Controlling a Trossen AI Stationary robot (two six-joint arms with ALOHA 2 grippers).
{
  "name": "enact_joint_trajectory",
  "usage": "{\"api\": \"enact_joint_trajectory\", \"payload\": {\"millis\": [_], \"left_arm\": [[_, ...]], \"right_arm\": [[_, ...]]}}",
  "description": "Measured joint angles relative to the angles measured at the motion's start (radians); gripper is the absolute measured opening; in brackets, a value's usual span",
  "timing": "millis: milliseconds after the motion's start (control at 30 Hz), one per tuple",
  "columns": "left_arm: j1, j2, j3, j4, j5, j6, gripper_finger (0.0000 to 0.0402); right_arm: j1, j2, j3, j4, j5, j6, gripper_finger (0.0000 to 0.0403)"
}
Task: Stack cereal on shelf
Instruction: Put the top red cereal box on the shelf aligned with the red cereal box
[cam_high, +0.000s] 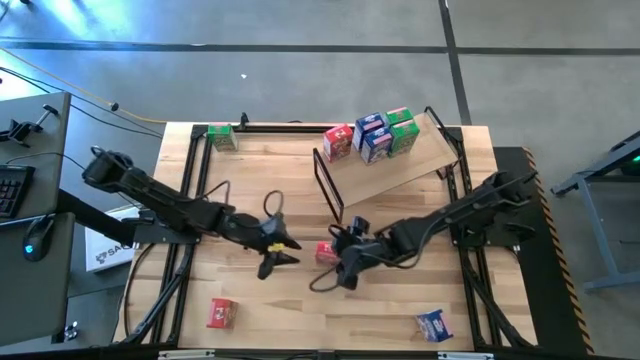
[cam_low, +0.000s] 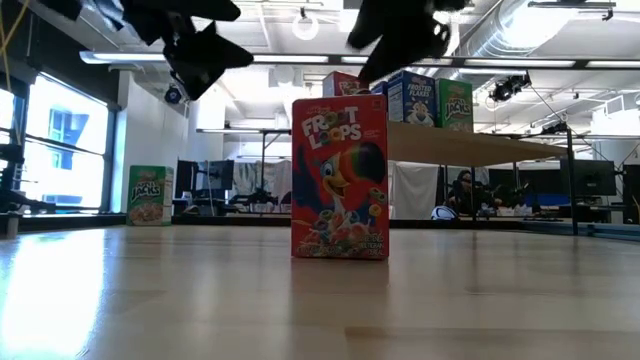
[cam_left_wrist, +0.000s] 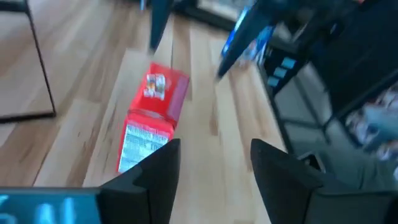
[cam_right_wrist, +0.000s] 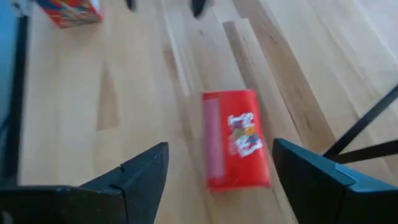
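Light plywood shelf board w/ black frame (cam_high: 400, 165), upper centre-right of high view, carries five boxes (red, blue, green).

Red Froot Loops cereal box (cam_high: 326, 253) upright, mid-table, free.

Right gripper (cam_high: 345, 262) beside it, fingers wide, empty.

Left gripper (cam_high: 277, 252) left of box, fingers apart, empty.

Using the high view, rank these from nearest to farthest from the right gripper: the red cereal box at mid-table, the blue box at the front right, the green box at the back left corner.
Measured from the right gripper:
1. Red cardboard cereal box at mid-table, right beside the gripper.
2. Blue cardboard cereal box, front right of the table.
3. Green cardboard cereal box, back left corner.
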Motion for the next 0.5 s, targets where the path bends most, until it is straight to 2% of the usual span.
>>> {"api": "enact_joint_trajectory", "payload": {"millis": [133, 300, 500], "left_arm": [[0.0, -0.042, -0.089, 0.141, -0.018, -0.003, 0.0171], [0.007, -0.037, -0.159, 0.277, -0.035, -0.001, 0.0159], [0.02, -0.026, -0.238, 0.414, -0.048, -0.007, 0.0136]], "right_arm": [[-0.042, 0.028, 0.0, -0.001, -0.002, -0.018, 0.0277], [-0.074, 0.063, 0.0, 0.03, -0.092, -0.028, 0.0277], [-0.086, 0.095, 0.0, 0.036, -0.107, -0.047, 0.0272]]}}
